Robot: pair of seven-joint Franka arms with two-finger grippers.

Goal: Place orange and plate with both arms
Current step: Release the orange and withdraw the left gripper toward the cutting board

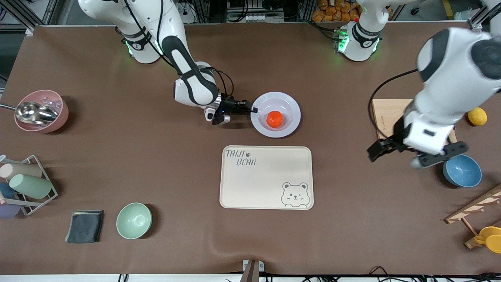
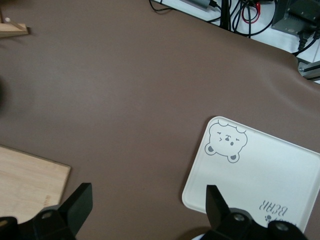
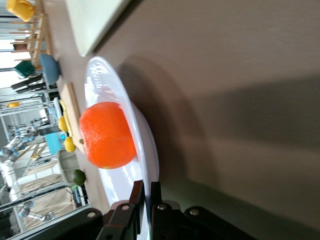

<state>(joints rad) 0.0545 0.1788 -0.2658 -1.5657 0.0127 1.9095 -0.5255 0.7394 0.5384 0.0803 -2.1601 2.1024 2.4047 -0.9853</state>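
Note:
The orange (image 1: 274, 119) lies in the well of the pale plate (image 1: 291, 103), which sits on the brown table just farther from the front camera than the cream bear tray. My right gripper (image 1: 253, 110) is shut on the plate's rim at the side toward the right arm's end. In the right wrist view the fingers pinch the rim (image 3: 150, 170) with the orange (image 3: 106, 135) just past them. My left gripper (image 1: 416, 154) is open and empty, up in the air over the edge of a wooden board and a blue bowl.
The cream bear tray (image 1: 266, 177) lies nearer the camera than the plate. A wooden board (image 1: 385, 113), blue bowl (image 1: 463, 171) and yellow lemon (image 1: 477, 116) sit at the left arm's end. A pink bowl with a scoop (image 1: 41, 111), cup rack (image 1: 27, 184), green bowl (image 1: 134, 220) and dark cloth (image 1: 85, 226) sit at the right arm's end.

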